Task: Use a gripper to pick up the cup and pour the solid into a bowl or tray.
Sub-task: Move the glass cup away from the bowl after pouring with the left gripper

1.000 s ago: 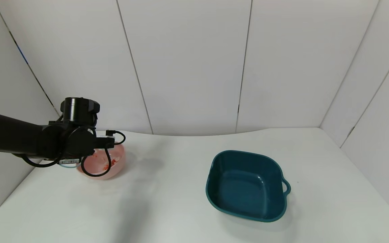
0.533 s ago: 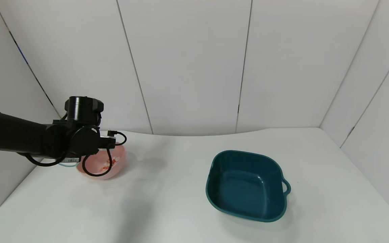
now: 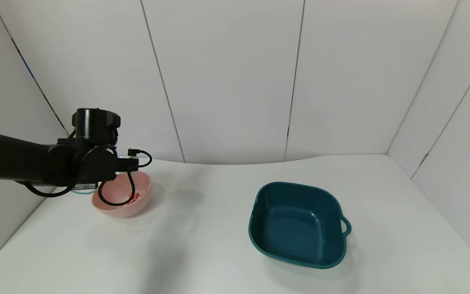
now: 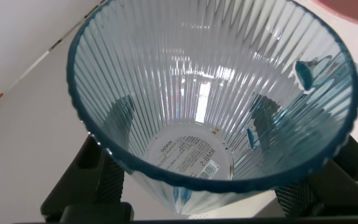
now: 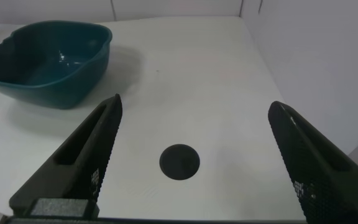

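My left gripper (image 4: 194, 124) is shut on the ribbed pale-blue cup (image 4: 210, 93), with a black finger (image 4: 114, 186) on each side of it. The cup looks empty; its labelled bottom shows. In the head view my left wrist (image 3: 92, 169) hangs at the left rim of the pink bowl (image 3: 114, 210), and only a pale-blue sliver of the cup (image 3: 84, 191) shows under it. Pink-red and whitish bits (image 3: 136, 197) lie inside the bowl. An edge of the bowl shows in the left wrist view (image 4: 353, 9). My right gripper (image 5: 197, 165) is open and empty, low over the table, out of the head view.
A dark teal squarish tray (image 3: 298, 224) with a handle stands right of centre, empty; it also shows in the right wrist view (image 5: 42, 62). A round black spot (image 5: 179, 162) marks the table under the right gripper. White walls close in behind and at both sides.
My left wrist has risen a little with the cup, uncovering slightly more of the pink bowl. The bits lie in the bowl throughout.
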Tool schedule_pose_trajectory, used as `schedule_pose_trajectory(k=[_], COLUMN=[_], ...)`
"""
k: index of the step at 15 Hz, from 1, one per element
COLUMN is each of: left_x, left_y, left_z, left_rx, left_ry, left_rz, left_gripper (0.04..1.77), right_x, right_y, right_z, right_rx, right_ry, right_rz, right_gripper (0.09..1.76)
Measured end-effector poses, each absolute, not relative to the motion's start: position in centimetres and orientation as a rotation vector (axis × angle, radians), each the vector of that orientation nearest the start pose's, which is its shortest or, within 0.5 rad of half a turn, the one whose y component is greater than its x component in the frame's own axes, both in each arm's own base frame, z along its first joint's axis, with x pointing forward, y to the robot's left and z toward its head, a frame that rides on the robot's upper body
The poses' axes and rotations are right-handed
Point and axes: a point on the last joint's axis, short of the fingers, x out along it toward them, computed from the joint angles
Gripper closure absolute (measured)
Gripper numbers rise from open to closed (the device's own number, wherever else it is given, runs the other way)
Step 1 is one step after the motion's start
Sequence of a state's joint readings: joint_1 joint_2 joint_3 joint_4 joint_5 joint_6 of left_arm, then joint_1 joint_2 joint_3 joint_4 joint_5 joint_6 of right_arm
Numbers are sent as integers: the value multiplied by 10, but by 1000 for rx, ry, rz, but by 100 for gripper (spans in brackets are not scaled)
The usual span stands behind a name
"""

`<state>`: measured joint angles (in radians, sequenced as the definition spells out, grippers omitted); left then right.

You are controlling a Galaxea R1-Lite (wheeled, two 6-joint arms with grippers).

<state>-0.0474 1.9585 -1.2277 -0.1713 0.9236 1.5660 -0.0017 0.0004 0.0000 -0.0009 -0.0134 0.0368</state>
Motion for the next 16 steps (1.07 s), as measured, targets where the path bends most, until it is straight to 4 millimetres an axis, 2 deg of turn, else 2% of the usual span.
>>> schedule_pose_trajectory(k=[10,16], left_x=[353,342], left_y=[2,12], left_z=[177,182], left_rx=[1434,1156], left_ry=[943,789], left_rz=[292,235], left_gripper=[50,50], right_x=[-23,-23], right_y=[0,0], right_z=[76,76], right_rx=[37,37], right_ry=[-1,-1], right_rz=[-15,-15], right_gripper=[14,14])
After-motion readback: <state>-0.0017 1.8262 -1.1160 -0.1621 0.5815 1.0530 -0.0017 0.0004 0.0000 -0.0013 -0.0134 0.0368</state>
